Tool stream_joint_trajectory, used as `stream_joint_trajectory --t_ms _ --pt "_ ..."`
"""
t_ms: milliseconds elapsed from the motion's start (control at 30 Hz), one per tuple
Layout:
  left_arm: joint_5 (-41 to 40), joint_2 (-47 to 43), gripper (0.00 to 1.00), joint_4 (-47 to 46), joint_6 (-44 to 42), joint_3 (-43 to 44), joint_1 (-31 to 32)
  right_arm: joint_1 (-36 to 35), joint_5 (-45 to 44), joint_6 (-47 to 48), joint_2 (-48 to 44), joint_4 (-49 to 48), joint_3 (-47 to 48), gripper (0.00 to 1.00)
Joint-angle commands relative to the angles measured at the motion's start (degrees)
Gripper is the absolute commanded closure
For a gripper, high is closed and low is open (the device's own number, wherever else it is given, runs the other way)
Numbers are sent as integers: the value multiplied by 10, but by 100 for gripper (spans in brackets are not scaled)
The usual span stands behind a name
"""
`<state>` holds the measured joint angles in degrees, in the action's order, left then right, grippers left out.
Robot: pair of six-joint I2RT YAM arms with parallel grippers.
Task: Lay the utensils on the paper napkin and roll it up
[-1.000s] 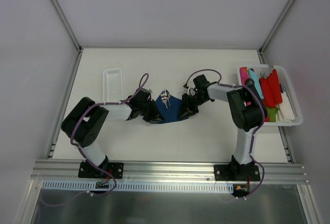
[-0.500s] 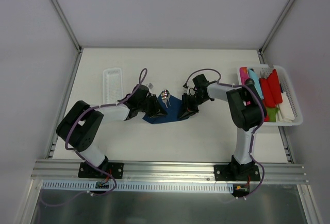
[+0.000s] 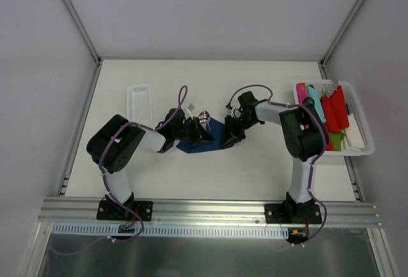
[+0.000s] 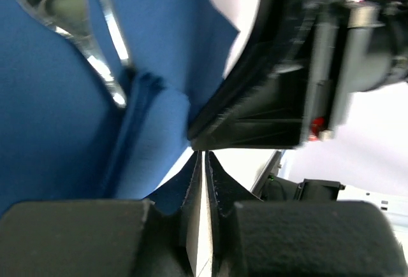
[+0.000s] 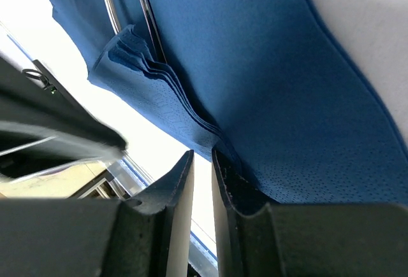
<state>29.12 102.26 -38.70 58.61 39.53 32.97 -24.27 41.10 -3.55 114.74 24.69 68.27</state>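
The paper napkin (image 3: 209,139) lies rumpled on the table (image 3: 255,169) midway between the two arms, with one edge gathered into a fold of several layers. The utensils (image 3: 204,119) rest on its far part, shiny heads toward the far edge and thin handles running down into the fold. The left gripper (image 4: 203,157) sits low at the napkin's left side, its fingers pressed almost together with only a sliver of white showing between them and no blue in it; the fold lies just beside their tips. The right gripper (image 5: 201,157) comes in from the opposite side (its tip nearly meets the left one's), fingers a narrow slit apart, and the layered edge ends right at one fingertip; whether it nips the paper I cannot tell. A white tray (image 3: 139,100) lies well to the left, and a basket (image 3: 361,134) of coloured plastic pieces (image 3: 335,111) stands at the right edge
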Motion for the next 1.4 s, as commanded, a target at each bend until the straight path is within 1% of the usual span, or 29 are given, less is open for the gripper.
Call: stream_joint_trajectory --t_ms 0,67,333,667,733,1033,1133,1167,1267,1367 --pt "33 37 96 -167 54 -25 2 0 -59 28 18 11 5 79" --pt "30 44 97 -179 61 -29 2 0 -61 30 18 11 5 80" --pt "17 56 100 -139 41 -21 0 3 -59 30 16 11 2 80" --pt "17 81 100 -145 46 -24 -8 3 -55 31 15 17 5 78" --pt "20 94 100 -165 59 -29 -11 3 -52 31 15 20 6 78" --pt "33 158 100 -303 131 -63 -29 4 -52 60 -7 55 27 70" --pt "35 169 100 -317 135 -67 -29 13 -52 61 -21 62 31 65" --pt "36 171 100 -322 135 -68 -29 16 -52 60 -33 62 32 61" --pt "36 173 100 -323 134 -69 -29 31 -60 60 -50 64 31 53" --pt "36 174 100 -321 131 -68 -29 54 -79 60 -68 66 26 52"
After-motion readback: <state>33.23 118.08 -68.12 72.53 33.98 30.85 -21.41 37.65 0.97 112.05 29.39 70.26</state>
